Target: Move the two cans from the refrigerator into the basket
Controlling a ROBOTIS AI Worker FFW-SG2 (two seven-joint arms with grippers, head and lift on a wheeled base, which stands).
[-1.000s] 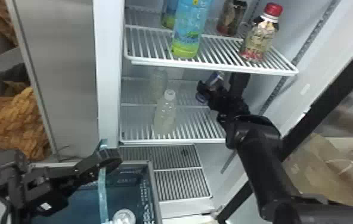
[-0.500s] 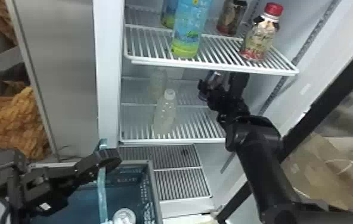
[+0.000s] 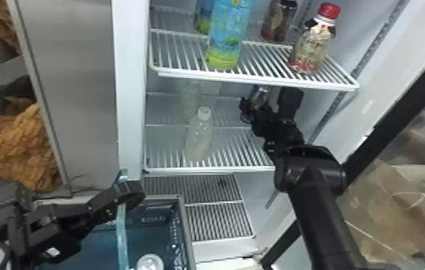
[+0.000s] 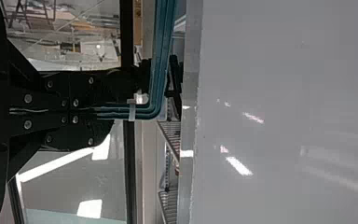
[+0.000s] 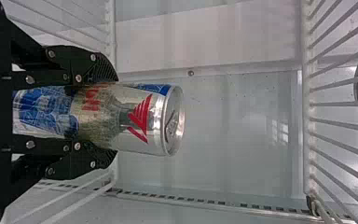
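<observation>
My right gripper is between the fridge's upper and middle shelves, around a can. In the right wrist view, both fingers of my right gripper press on the sides of the silver, blue and red can, lid away from the palm; whether its base touches the shelf is hidden. Another can, lid up, is in the blue basket. My left gripper is at the light-blue basket handle; in the left wrist view my left gripper is shut on the handle.
The upper shelf, close above the right gripper, holds a blue-green bottle, a red-capped bottle and others. Two pale bottles stand on the middle shelf left of that gripper. A grey panel faces the left wrist camera.
The can at my right gripper has turned from leaning to more upright, and the gripper's left finger has shifted slightly right and up toward it. My left arm and the basket look unmoved.
</observation>
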